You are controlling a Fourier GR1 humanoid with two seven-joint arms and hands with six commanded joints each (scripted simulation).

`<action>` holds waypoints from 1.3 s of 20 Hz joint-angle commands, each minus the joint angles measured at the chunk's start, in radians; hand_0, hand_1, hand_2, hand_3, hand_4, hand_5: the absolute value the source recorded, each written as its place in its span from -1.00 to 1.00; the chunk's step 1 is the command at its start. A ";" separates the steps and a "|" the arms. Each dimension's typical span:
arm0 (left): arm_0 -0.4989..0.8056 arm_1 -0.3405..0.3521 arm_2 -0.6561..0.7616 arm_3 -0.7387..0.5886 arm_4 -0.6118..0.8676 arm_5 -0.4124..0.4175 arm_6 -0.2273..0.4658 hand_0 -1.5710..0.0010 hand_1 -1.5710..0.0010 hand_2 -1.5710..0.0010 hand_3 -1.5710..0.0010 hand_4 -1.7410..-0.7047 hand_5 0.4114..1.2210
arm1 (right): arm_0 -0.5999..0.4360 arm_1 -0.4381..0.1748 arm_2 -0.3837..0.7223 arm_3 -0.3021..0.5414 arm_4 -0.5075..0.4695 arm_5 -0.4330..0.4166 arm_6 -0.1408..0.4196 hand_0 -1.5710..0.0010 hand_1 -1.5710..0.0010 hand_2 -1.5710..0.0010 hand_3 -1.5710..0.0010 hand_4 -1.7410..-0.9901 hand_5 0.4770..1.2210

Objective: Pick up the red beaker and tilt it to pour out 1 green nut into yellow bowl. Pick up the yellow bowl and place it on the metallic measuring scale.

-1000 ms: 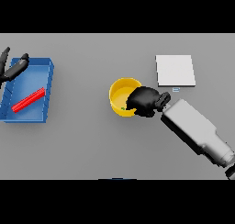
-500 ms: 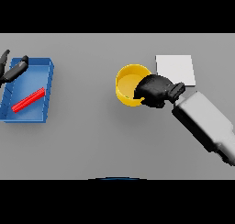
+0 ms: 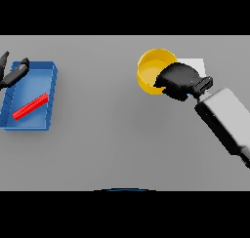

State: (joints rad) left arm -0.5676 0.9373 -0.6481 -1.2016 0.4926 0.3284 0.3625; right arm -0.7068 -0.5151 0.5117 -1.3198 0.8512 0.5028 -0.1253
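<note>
The yellow bowl [image 3: 151,69] is held up above the table at the upper right, with my right hand [image 3: 178,80] shut on its right rim. Most of the metallic measuring scale [image 3: 197,65], a pale square plate, is hidden behind that hand and the bowl. A red beaker [image 3: 30,106] lies on its side in the blue tray [image 3: 49,93] at the far left. My left hand [image 3: 10,74] hangs open over the tray's upper left corner. No green nut shows in any view.
The blue tray stands against the table's left edge. My right forearm [image 3: 227,122] slants from the lower right toward the bowl.
My right hand has carried the yellow bowl up and to the right, so bowl and hand now overlap the scale. The left hand and the red beaker have stayed put.
</note>
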 commanded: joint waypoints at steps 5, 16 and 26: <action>-0.011 -0.001 -0.008 0.000 -0.006 0.003 0.035 1.00 1.00 1.00 1.00 0.95 -0.23 | -0.007 -0.011 -0.050 0.110 -0.001 -0.071 -0.009 -1.00 -1.00 -0.96 -0.46 -1.00 1.00; 0.011 0.022 -0.005 -0.030 0.001 0.007 0.050 1.00 1.00 1.00 1.00 0.96 -0.25 | -0.089 -0.001 -0.105 0.474 0.026 -0.222 -0.068 -1.00 -1.00 -0.86 -0.61 -1.00 1.00; -0.003 0.011 -0.011 -0.022 -0.005 0.004 0.059 1.00 1.00 1.00 1.00 0.96 -0.25 | -0.117 0.035 -0.128 0.626 -0.010 -0.228 -0.088 -0.79 -1.00 -0.75 -0.82 -1.00 1.00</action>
State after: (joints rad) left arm -0.5710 0.9479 -0.6596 -1.2242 0.4882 0.3318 0.4204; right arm -0.8233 -0.4802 0.3836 -0.6931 0.8414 0.2750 -0.2127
